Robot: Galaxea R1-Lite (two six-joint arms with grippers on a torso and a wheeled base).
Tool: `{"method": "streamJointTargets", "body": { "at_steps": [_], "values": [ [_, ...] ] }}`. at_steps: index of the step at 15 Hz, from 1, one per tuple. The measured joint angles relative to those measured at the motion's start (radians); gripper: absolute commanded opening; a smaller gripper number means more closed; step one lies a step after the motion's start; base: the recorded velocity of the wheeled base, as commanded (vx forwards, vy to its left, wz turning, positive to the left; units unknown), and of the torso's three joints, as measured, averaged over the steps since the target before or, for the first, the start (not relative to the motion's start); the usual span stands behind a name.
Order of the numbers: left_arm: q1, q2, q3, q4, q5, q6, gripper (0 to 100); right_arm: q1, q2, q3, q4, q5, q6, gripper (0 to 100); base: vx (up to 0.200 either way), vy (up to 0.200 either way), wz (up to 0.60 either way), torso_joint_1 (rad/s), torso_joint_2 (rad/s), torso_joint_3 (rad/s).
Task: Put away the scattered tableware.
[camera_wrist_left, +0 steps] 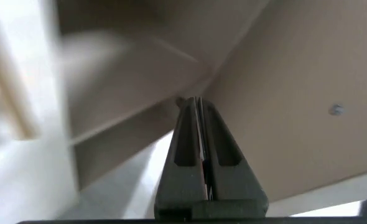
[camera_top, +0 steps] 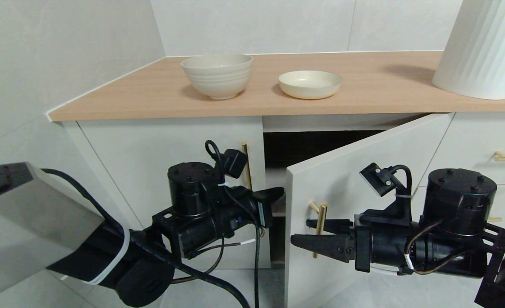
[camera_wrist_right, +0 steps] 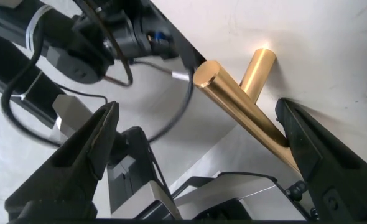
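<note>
Straddling the brass handle [camera_wrist_right: 233,99], right end effector [camera_top: 300,232] gapes wide.

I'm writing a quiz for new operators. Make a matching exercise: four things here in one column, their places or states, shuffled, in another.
1. deep ribbed bowl
2. shallow dish
3. left gripper
4. right gripper

A. open, jaws either side of the brass door handle
B. shut, tip at the cabinet opening
C. on the counter, towards the corner
D. on the counter, between the other bowl and the white ribbed container

Pairs: 1-C, 2-D, 3-B, 4-A
</note>
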Motion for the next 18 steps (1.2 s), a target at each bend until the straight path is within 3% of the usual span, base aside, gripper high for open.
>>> {"method": "streamJointTargets", "body": {
  "at_steps": [9, 13, 18],
  "values": [
    [-0.068, 0.034, 0.016, -0.082, -0.003, 0.000, 0, -0.132, -0.005, 0.011, 0.001, 0.001, -0.146, 100, 0.000, 0.000, 0.00, 0.000, 0.00, 0.000],
    [-0.080, 0.035, 0.027, -0.080, -0.008, 0.001, 0, -0.161, -0.045, 0.061, 0.012, -0.003, -0.327, 100, 0.000, 0.000, 0.00, 0.000, 0.00, 0.000],
    [-0.084, 0.031, 0.036, -0.076, -0.008, 0.001, 0, -0.161, -0.171, 0.096, 0.141, -0.007, -0.388, 100, 0.000, 0.000, 0.00, 0.000, 0.00, 0.000]
  ]
}}
